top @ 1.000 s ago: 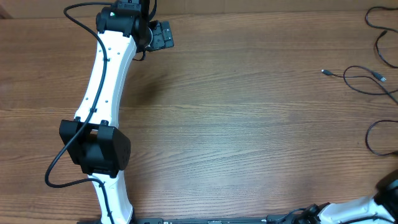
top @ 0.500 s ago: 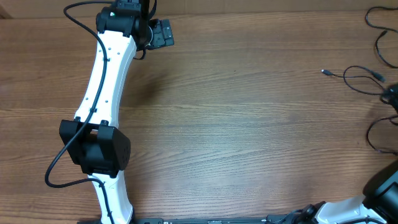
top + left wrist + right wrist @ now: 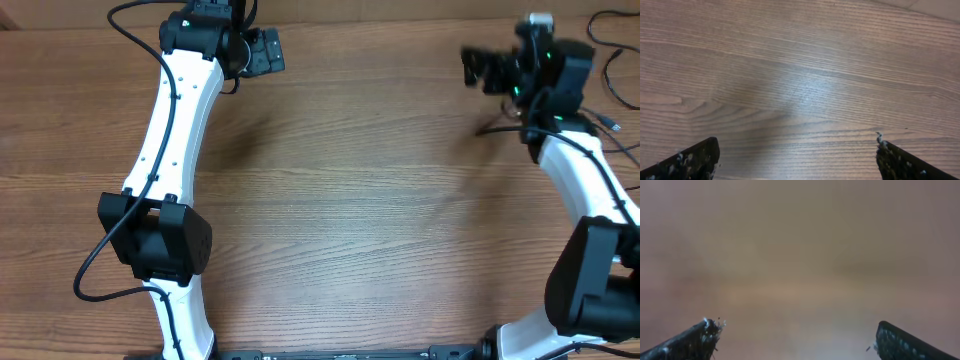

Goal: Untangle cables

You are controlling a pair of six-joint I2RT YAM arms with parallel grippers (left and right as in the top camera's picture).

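A brown, wood-grain tabletop (image 3: 380, 200) is being shown filling nearly the whole overhead view, with a paler tan strip (image 3: 400, 8) being seen along its far edge. A soft glare is being reflected off the tabletop in the left wrist view.

The left arm (image 3: 170, 130) rises from its base at the near edge, bends at a black elbow joint (image 3: 155, 238), and extends its white link toward the far left side. The left pincer (image 3: 265, 52) points to the right in the overhead view; in the left wrist view its fingers (image 3: 692, 161) stand spread wide, one at each lower corner of the frame. The right arm (image 3: 580, 165) rises from the near right corner, bends at a black elbow housing (image 3: 590, 285), and reaches toward the far right side. The right pincer (image 3: 485, 68) points to the left and appears blurred overhead; the right wrist view shows its two tips spread wide apart
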